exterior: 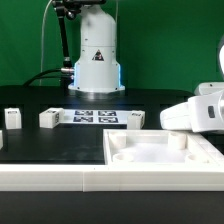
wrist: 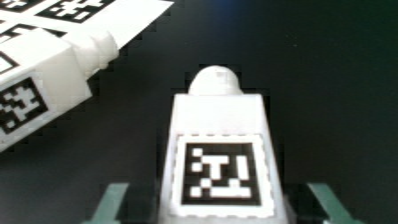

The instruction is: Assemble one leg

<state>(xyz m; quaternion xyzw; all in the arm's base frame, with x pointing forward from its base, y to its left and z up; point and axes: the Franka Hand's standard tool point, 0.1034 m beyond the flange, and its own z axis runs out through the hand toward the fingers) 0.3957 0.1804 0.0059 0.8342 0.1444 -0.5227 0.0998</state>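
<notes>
The gripper [wrist: 217, 200] is closed on the leg. Its 2 fingers [wrist: 118, 203] flank the leg [wrist: 217, 140] and clamp it. The leg lies between them over the black table [wrist: 329, 90], tag up, rounded peg pointing away. Another tagged white part [wrist: 54, 75] lies near it, not touching; I cannot tell which part it is. At the exterior view's right the arm [exterior: 200, 110] reaches down to the table behind the near panel [exterior: 160, 158], whose visible corner sockets look empty. 3 small posts [exterior: 48, 118] lie farther off beside the marker board [exterior: 98, 117]. The task seems barely begun: carrying and seating the leg remain.
</notes>
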